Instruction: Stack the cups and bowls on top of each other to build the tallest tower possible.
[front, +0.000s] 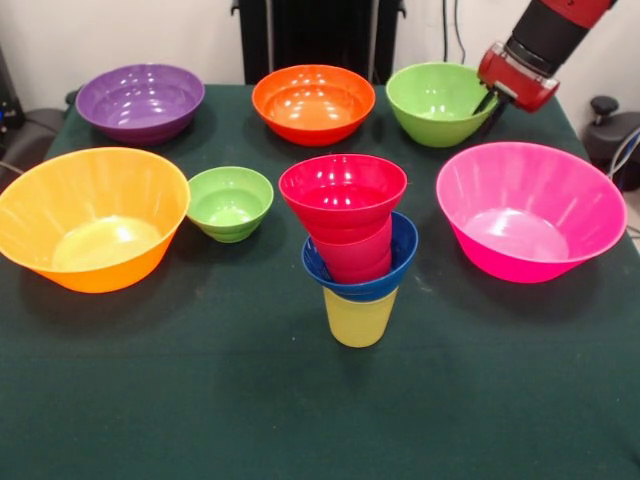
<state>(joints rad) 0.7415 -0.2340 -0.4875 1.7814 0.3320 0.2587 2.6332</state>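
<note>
The tower stands mid-table in the front view: the yellow cup (358, 318) at the bottom, the small blue bowl (402, 262) on it, the red cup (355, 255) in that, and the small red bowl (343, 195) on top, tilted slightly. The small green bowl (230, 203) sits to its left. The large orange-yellow bowl (90, 215) is at the far left and the large pink bowl (525, 212) at the right. My gripper (492, 110) hangs at the upper right, beside the right rim of the medium green bowl (435, 100).
The medium purple bowl (140, 100) and the medium orange bowl (313, 102) sit along the far edge of the green table (200, 400). The black pedestal (320, 35) stands behind them.
</note>
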